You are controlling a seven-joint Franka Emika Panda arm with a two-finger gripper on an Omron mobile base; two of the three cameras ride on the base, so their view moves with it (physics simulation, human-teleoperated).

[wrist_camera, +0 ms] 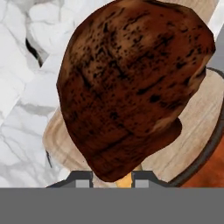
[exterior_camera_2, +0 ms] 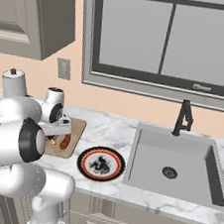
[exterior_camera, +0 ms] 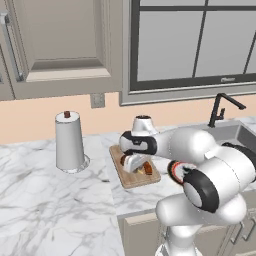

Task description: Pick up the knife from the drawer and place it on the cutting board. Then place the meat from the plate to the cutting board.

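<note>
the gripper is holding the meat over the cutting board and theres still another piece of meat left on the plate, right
Not quite: the plate holds no meat; the right base view shows just its white centre with dark marks. The rest stands: the gripper is shut on the meat, and the hand view shows the cutting board behind it.

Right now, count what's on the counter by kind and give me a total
Paper towel roll: 1
Cutting board: 1
Meat, in the gripper over the board: 1
Plate: 1
Knife: 1
Total: 5
</note>
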